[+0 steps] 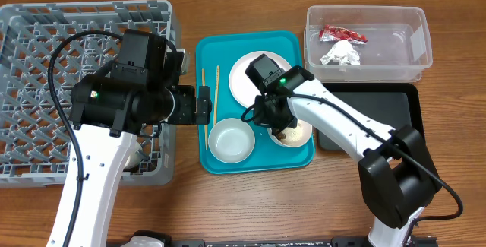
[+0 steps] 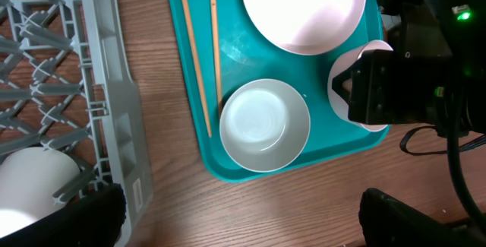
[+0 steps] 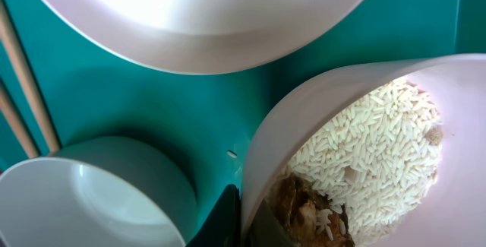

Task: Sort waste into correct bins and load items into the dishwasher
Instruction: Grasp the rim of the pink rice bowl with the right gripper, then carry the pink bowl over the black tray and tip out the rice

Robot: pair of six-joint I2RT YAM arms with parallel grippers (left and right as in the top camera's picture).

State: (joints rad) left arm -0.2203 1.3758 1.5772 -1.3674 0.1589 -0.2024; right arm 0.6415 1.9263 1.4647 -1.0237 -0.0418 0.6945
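Note:
My right gripper (image 3: 250,228) is shut on the rim of a white bowl (image 3: 304,118), one finger inside and one outside. The bowl holds white rice grains (image 3: 372,148) and a brown food lump (image 3: 300,205). It sits at the front right of the teal tray (image 1: 262,159), mostly hidden under the right gripper (image 1: 282,125). An empty bowl (image 1: 231,140) stands beside it, the white plate (image 1: 247,76) behind. Two chopsticks (image 1: 216,87) lie along the tray's left side. My left gripper (image 2: 243,224) is open and empty, by the tray's left edge (image 1: 203,106).
The grey dish rack (image 1: 45,64) fills the left, with a round white item (image 2: 30,186) inside near its front. The clear tub (image 1: 410,19) at back right holds a red wrapper (image 1: 342,34) and a paper wad (image 1: 339,53). A black tray (image 1: 380,106) lies right of the teal tray.

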